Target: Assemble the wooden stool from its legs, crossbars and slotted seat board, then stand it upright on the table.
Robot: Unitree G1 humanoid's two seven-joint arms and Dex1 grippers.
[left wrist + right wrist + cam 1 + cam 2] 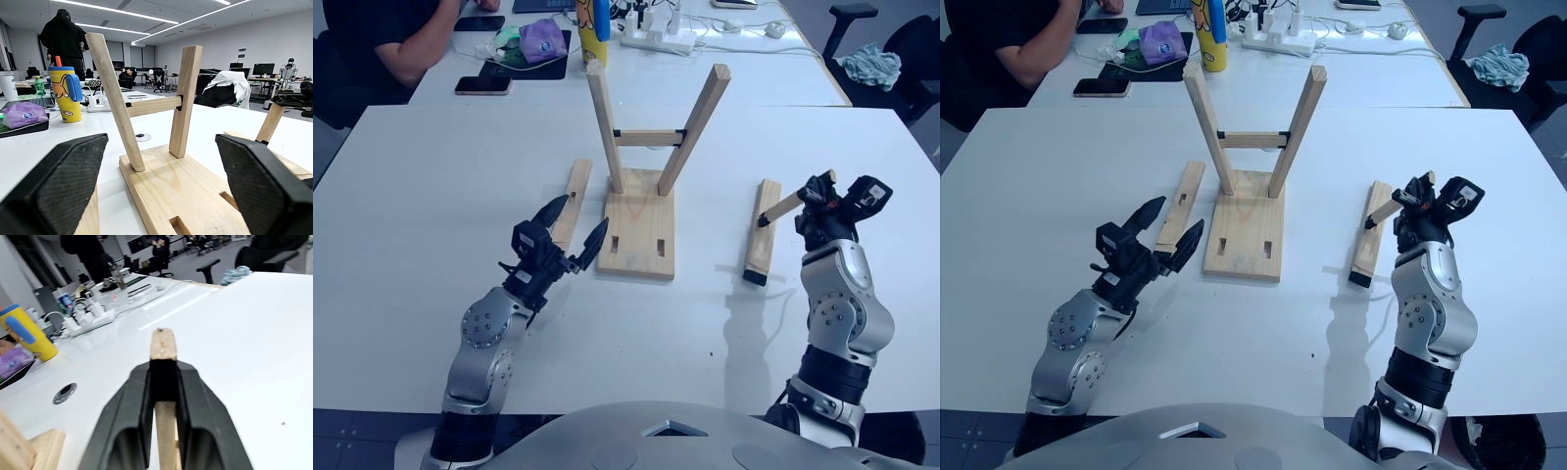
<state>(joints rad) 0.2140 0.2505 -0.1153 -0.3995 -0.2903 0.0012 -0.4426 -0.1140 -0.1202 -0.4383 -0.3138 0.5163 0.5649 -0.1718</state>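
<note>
The slotted seat board (637, 238) lies flat at the table's middle. Two legs (606, 127) stand up from its far end, leaning apart and joined by a crossbar (648, 138). Another leg (572, 200) lies flat along the board's left side, and one more leg (763, 235) lies to its right. My left gripper (575, 228) hovers open just left of the board's near end, over the lying leg. My right gripper (816, 193) is raised at the right, shut on a short crossbar (164, 343) that slants down toward the right leg.
A second table butts against the far edge, carrying a yellow cup (594, 29), a power strip (658, 40), a phone (482, 85) and a purple bundle (541, 40). A person sits at its left. The near half of my table is bare white surface (666, 333).
</note>
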